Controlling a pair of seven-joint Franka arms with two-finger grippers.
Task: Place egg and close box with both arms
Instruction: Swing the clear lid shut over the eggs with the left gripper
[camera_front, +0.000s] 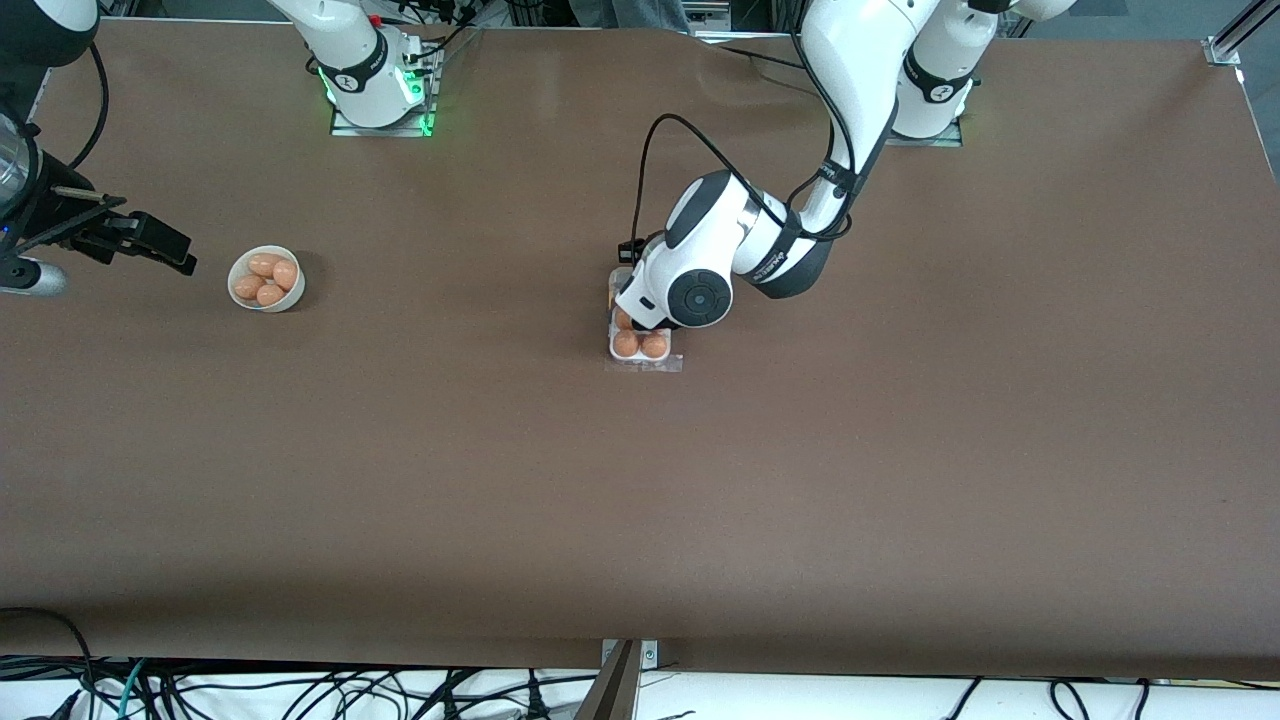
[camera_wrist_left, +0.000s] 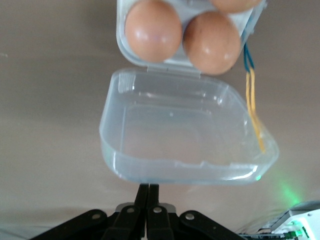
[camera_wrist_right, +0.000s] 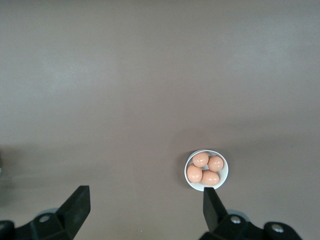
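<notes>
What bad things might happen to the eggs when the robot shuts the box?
The left gripper is shut, by the open lid. A hard push might slide the box instead of folding the lid. Eggs fill the cells, so the lid might press on one. The right gripper waits open, not steadying the box.

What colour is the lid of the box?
The lid is clear, colourless plastic; best seen in the left wrist view.

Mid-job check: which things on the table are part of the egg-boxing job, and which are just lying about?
Job:
- egg carton, clear lid open, eggs in the tray
- left end effector, shut, by the lid
- right end effector, open, waiting
- white bowl of eggs

Lying about:
- blue-yellow cord beside the carton
</notes>
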